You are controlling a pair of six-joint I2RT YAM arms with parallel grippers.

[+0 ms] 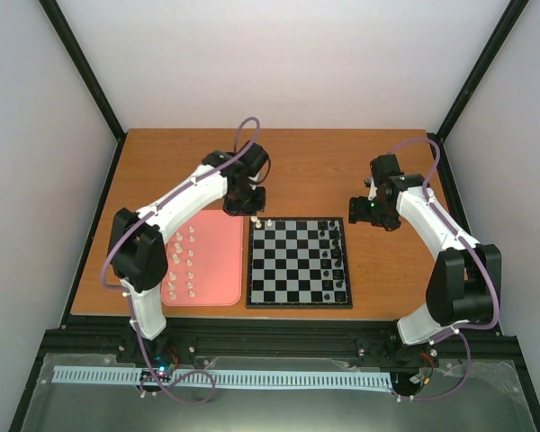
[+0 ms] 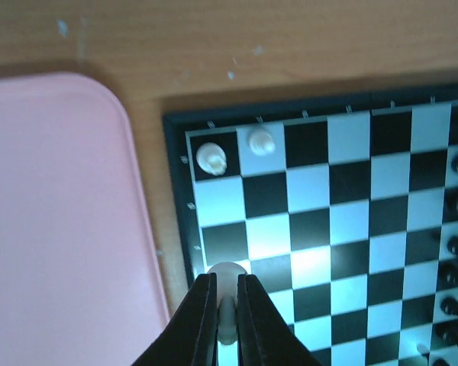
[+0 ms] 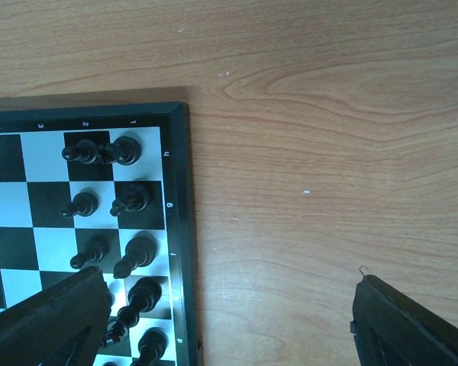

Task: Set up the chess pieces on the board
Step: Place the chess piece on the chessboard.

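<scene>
The board (image 1: 299,304) lies at the middle of the table's front edge. My left gripper (image 2: 226,278) is shut on a white chess piece (image 2: 227,270) and hangs over the board's left edge (image 2: 177,191), near its far corner. Two white chess pieces (image 2: 211,158) (image 2: 260,141) stand on the first squares at that corner. Several more white pieces (image 1: 184,261) lie on the pink tray (image 1: 220,270) left of the board. My right gripper (image 3: 229,320) is open over bare wood just right of the board (image 3: 179,229), holding nothing.
Black pieces (image 1: 335,256) fill the board's two right-hand columns, close to my right gripper's left finger (image 3: 53,320). The pink tray (image 2: 61,213) lies a narrow strip of wood away from the board. Black frame posts stand at the table's far corners.
</scene>
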